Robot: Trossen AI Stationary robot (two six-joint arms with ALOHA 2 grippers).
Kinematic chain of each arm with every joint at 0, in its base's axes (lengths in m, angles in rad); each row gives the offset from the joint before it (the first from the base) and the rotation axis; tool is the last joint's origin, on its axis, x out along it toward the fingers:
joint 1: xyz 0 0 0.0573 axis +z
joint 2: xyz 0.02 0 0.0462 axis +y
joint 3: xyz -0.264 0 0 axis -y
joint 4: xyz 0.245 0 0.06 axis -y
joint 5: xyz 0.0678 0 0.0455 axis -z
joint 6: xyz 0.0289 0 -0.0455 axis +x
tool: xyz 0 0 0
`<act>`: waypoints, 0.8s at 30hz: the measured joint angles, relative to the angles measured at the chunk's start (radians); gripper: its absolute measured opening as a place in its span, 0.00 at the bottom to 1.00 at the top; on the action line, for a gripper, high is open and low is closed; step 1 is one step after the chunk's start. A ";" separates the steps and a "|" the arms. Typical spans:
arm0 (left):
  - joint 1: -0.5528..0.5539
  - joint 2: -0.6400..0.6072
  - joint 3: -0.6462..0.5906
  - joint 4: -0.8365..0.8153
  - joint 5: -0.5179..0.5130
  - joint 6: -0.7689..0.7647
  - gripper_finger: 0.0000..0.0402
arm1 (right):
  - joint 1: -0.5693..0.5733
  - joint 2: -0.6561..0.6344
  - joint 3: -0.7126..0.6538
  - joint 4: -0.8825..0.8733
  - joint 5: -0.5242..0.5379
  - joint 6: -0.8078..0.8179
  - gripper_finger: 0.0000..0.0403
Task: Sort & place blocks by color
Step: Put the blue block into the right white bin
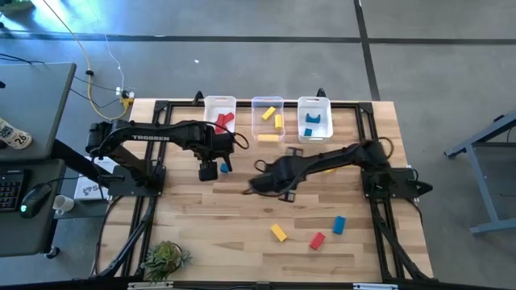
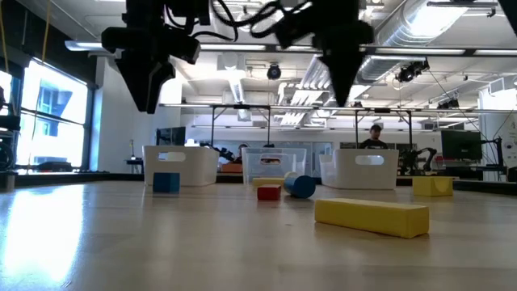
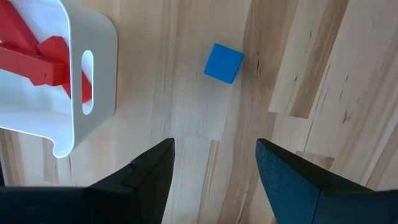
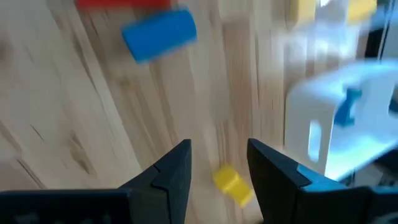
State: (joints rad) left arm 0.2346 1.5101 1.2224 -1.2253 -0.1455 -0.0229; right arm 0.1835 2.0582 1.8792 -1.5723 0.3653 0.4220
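Observation:
My left gripper hangs open, pointing down, beside a blue cube that lies flat on the table in front of the bin with red blocks. My right gripper hovers open over the table's middle. Nothing is between its fingers. A blue round block and a red block lie on the wood ahead of it, and a small yellow block shows on the table through the gap. Yellow, red and blue blocks lie near the front edge.
Two white bins with a clear one between them stand in a row at the far edge, holding red, yellow and blue blocks. A yellow bar lies inside the middle bin. A small plant sits at the near left corner.

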 joint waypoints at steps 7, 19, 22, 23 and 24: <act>0.001 0.000 0.000 0.015 0.000 -0.001 0.53 | 0.076 -0.238 -0.288 0.003 -0.053 0.251 0.35; 0.001 0.000 0.000 0.022 0.000 -0.011 0.53 | 0.228 -0.501 -0.527 0.042 -0.201 0.723 0.35; 0.001 -0.001 0.000 0.023 0.000 -0.010 0.53 | 0.267 -0.533 -0.566 0.059 -0.253 0.845 0.35; 0.001 -0.001 0.000 0.025 0.000 -0.010 0.53 | 0.279 -0.539 -0.579 0.062 -0.267 0.889 0.35; 0.001 -0.001 0.000 0.028 0.000 -0.010 0.53 | 0.292 -0.545 -0.591 0.063 -0.281 0.928 0.35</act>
State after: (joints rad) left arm 0.2352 1.5093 1.2224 -1.1977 -0.1452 -0.0334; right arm 0.4758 1.5133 1.2881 -1.5096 0.0839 1.3505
